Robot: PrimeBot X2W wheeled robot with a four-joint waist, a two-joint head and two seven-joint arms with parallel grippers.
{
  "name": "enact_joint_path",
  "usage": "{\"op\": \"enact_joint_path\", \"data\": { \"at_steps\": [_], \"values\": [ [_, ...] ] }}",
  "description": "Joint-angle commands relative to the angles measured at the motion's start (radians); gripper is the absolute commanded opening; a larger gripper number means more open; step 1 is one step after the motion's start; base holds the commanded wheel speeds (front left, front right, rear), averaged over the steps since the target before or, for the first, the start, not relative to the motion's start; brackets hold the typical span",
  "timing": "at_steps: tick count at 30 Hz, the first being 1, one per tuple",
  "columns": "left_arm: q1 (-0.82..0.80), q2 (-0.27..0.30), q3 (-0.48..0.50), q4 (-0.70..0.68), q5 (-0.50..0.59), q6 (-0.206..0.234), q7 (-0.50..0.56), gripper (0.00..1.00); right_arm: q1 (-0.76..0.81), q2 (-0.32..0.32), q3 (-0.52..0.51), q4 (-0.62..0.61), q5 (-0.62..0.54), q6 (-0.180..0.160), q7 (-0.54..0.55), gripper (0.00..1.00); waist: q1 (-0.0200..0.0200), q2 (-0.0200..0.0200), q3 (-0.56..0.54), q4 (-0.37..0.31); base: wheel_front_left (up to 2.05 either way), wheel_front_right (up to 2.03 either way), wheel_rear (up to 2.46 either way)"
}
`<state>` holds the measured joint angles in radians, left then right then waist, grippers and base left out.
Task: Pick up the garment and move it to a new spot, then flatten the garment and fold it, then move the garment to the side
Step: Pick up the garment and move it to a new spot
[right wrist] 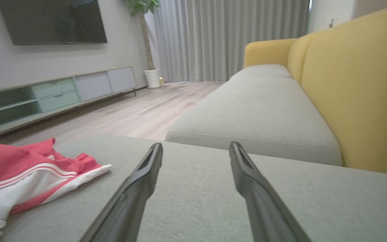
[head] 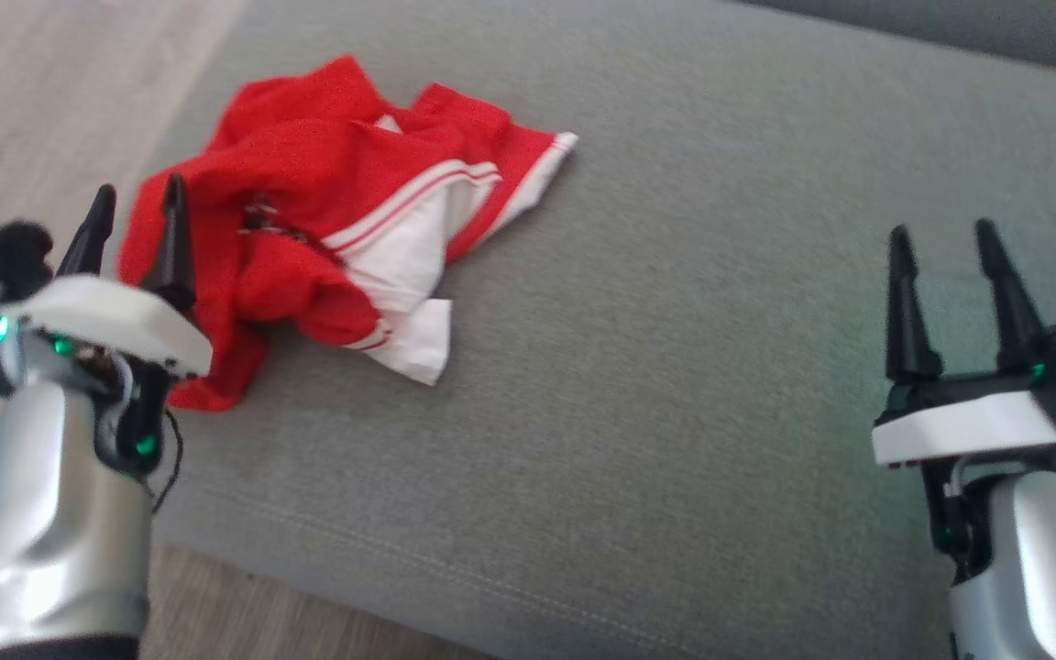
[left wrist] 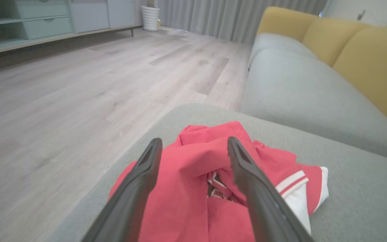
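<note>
Head view: left gripper point(head: 139, 192) at lower left, fingers spread wide, nothing held, tips over the left edge of the garment point(head: 335, 211); whether they touch it, cannot tell. Right gripper point(head: 942, 231) at lower right, also wide, holding nothing, well apart from the garment, over gray fabric.

Garment is red with white stripes and a white panel. It sits crumpled in a heap at upper left of frame, on the gray seat cushion point(head: 675, 348), near that cushion's left end. Left wrist view: red cloth lies between and below the two fingers, with the rounded cushion corner just behind it and wood floor point(left wrist: 62, 101) beyond.

Cushion fabric is flat and plain, with a stitched seam along its front edge at the bottom of the head view. A wide stretch of cushion lies between garment and right gripper.

Right wrist view: second gray seat cushion point(right wrist: 257, 114) past a gap, yellow backrest point(right wrist: 358, 84) on right of frame. Gray curtains point(right wrist: 230, 37) at top centre. White plant pot point(right wrist: 152, 78), low cabinet point(right wrist: 55, 90) and dark TV point(right wrist: 52, 20) at left. Broad floor runs between sofa and cabinet.
</note>
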<state>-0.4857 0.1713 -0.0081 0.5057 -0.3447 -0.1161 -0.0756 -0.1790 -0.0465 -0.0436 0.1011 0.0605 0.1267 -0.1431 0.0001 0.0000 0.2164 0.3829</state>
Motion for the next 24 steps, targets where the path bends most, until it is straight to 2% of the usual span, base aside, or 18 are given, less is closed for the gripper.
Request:
{"op": "enact_joint_path", "data": {
  "at_steps": [1, 10, 17, 22, 23, 24],
  "values": [
    [-0.057, 0.05, 0.019, -0.012, -0.007, -0.005, 0.017, 1.0, -0.039, -0.004, 0.021, -0.044, 0.003, 0.004, 0.005, 1.0, -0.0001, 0.0, 0.045, -0.043, 0.0, 0.0, 0.0],
    [-0.228, 0.158, -0.11, 0.144, -0.111, -0.014, 0.188, 1.0, -0.056, -0.004, 0.031, -0.105, 0.002, 0.004, 0.031, 1.0, -0.0001, 0.0, 0.132, -0.121, 0.0, 0.0, 0.0],
    [-0.31, 0.227, -0.194, 0.273, -0.121, -0.014, 0.215, 1.0, -0.071, -0.004, 0.052, -0.121, -0.004, 0.004, 0.039, 1.0, -0.0001, 0.0, 0.169, -0.163, 0.0, 0.0, 0.0],
    [-0.338, 0.24, -0.224, 0.346, -0.113, -0.014, 0.201, 1.0, -0.075, -0.004, 0.057, -0.12, -0.001, 0.004, 0.035, 1.0, -0.0001, 0.0, 0.179, -0.178, 0.0, 0.0, 0.0],
    [-0.344, 0.239, -0.229, 0.363, -0.117, -0.014, 0.199, 0.46, -0.075, -0.004, 0.058, -0.119, -0.001, 0.004, 0.033, 1.0, -0.0001, 0.0, 0.18, -0.18, 0.0, 0.0, 0.0],
    [-0.349, 0.237, -0.235, 0.377, -0.122, -0.014, 0.196, 0.0, -0.075, -0.004, 0.058, -0.117, -0.001, 0.004, 0.032, 1.0, -0.0001, 0.0, 0.18, -0.181, 0.0, 0.0, 0.0]
  ]
}}
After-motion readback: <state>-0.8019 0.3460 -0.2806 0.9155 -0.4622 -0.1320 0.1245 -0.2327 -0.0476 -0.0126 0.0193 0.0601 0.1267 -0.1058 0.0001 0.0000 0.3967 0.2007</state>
